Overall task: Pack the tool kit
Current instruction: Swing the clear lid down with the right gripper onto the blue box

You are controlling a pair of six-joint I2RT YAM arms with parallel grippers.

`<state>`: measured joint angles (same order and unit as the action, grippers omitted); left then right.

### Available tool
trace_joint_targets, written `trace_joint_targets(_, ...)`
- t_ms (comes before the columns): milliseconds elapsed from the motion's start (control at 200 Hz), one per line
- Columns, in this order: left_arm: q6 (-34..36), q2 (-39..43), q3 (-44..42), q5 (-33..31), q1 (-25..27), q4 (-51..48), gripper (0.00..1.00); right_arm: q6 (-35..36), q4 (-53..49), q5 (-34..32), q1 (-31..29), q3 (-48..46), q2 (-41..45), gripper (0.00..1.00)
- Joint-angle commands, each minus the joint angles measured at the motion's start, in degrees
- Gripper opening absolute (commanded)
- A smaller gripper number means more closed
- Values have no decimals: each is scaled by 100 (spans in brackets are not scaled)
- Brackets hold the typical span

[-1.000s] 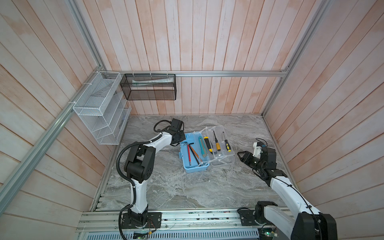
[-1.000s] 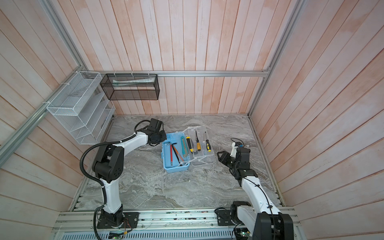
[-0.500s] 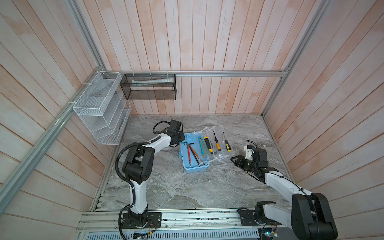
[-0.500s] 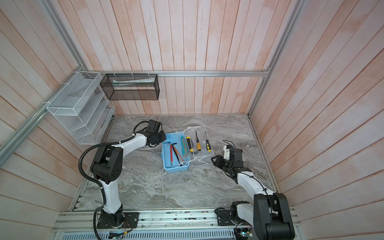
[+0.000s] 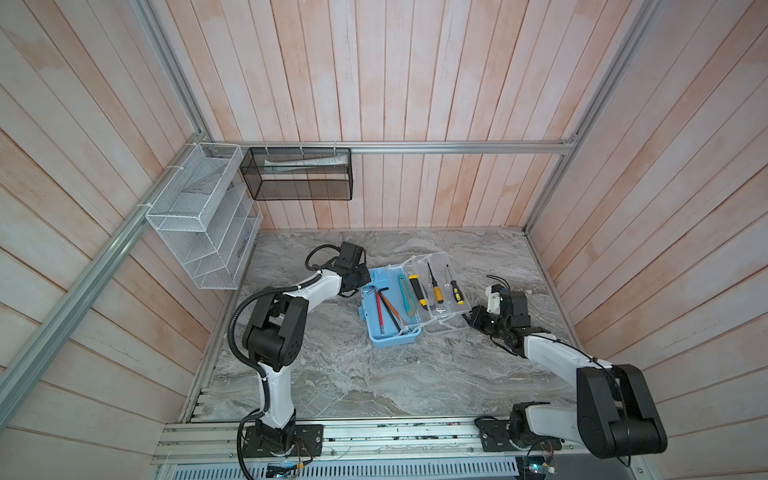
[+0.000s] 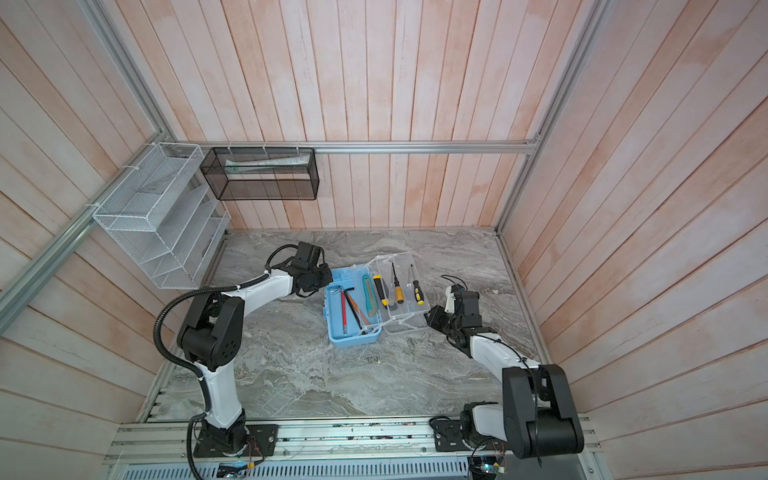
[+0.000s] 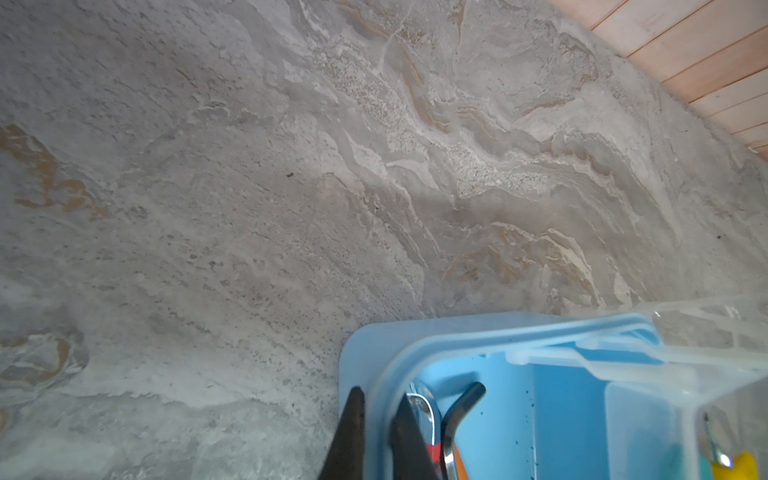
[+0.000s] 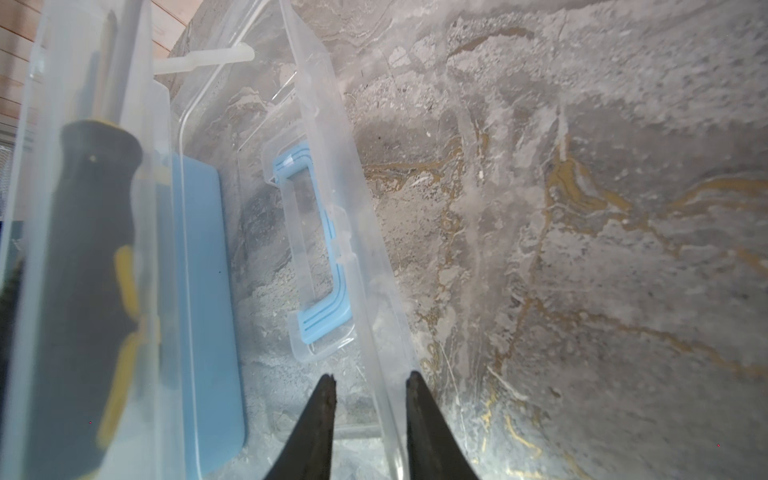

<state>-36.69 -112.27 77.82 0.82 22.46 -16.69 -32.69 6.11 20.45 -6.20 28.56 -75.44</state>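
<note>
Blue toolbox (image 5: 392, 338) is sitting mid-frame in both top views. Left gripper (image 7: 379, 395) is clamping tight on its rim. Right gripper (image 8: 370, 376) is straddling the clear lid (image 8: 374, 266) edge at bottom center, can't tell if it's actually pinching.

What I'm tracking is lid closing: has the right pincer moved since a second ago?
Yes. In a top view the right pincer moved left toward the blue toolbox, up to its clear lid.
</note>
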Motion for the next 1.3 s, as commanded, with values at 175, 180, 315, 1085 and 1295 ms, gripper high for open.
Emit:
trace_joint_targets(175,-58,214,-62,191,161,130,0,78,167,26,-22,77,-155,24)
trace_joint_targets(180,-58,214,-63,191,162,135,0,78,169,23,-22,74,-155,24)
trace_joint_targets(315,-109,218,-69,230,179,159,0,105,179,28,-22,46,-197,13)
trace_joint_targets(1085,-372,113,36,416,809,493,0,547,-788,-1760,-628,1014,1072,0)
trace_joint_targets(1295,-390,100,109,467,923,548,0,802,-1266,-3076,-1792,1818,1275,0)
